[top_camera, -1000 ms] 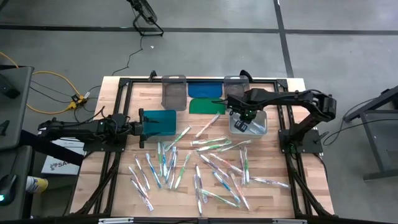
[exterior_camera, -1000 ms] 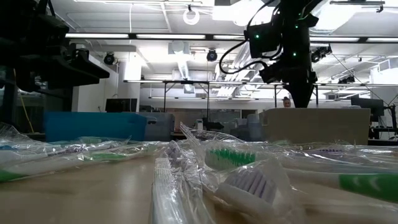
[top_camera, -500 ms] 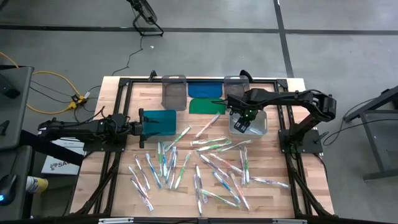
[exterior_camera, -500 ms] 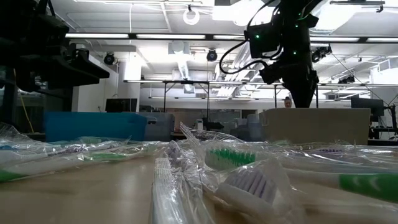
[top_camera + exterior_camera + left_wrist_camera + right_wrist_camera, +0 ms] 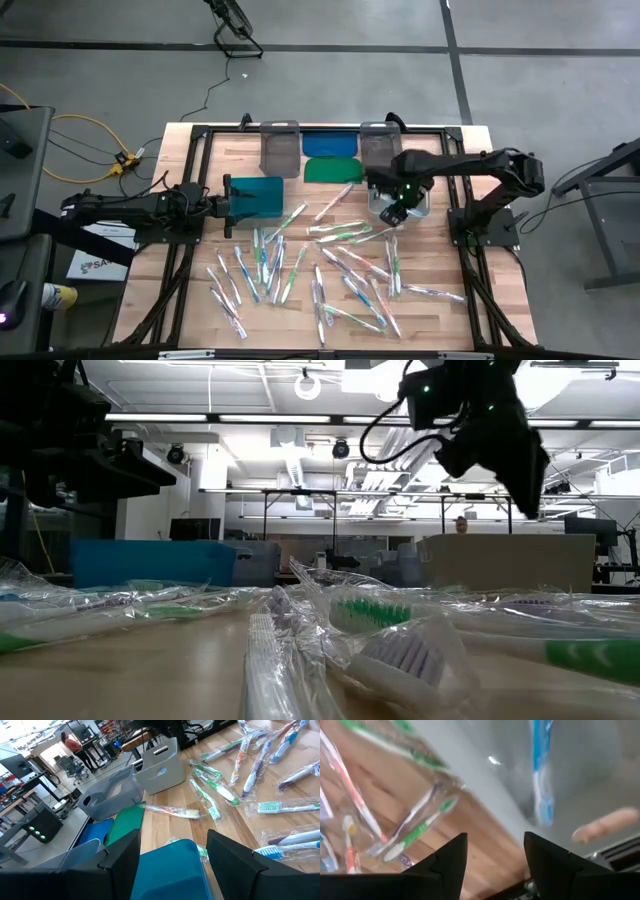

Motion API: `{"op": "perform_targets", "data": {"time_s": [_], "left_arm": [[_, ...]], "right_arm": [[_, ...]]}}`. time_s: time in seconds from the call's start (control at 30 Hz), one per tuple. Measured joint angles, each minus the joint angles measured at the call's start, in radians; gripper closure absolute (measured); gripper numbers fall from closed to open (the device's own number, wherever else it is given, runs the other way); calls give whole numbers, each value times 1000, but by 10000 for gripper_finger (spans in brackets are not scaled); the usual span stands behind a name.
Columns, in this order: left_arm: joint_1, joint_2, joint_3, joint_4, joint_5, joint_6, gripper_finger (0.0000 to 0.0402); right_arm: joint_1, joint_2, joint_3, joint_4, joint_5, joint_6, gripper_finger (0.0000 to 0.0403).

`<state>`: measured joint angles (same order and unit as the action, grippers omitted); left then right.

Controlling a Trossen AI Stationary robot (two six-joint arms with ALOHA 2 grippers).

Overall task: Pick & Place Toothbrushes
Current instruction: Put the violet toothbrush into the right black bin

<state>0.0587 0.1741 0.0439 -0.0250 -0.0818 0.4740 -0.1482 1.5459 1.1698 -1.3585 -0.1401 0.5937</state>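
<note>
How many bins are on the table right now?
4: teal bin by the left hand, two grey bins at the back, clear bin under the right hand.

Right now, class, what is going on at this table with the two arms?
Two robot arms are sorting packaged toothbrushes, dozens of which lie scattered over the wooden table. The right gripper hangs over the clear bin at the right side, fingers open and empty; a blue toothbrush lies in that bin. The left gripper waits with open fingers at the teal bin. Two more clear bins and flat blue and green lids sit at the table's far edge.
</note>
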Motion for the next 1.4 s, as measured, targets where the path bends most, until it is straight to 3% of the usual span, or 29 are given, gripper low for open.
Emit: {"op": "perform_targets", "data": {"time_s": [0.37, 0.63, 0.93, 1.2, 1.4], "left_arm": [[0, 0, 0, 0, 0, 0, 183], [0, 0, 0, 0, 0, 0, 183], [0, 0, 0, 0, 0, 0, 183], [0, 0, 0, 0, 0, 0, 183], [0, 0, 0, 0, 0, 0, 183]], "right_arm": [[394, -2, 0, 4, 16, 341, 215], [642, -2, 0, 111, 44, 345, 215], [810, -2, -32, 270, 113, 443, 215], [936, -1, -149, 365, 99, 657, 215], [1018, -1, -210, 428, 60, 702, 216]]}}
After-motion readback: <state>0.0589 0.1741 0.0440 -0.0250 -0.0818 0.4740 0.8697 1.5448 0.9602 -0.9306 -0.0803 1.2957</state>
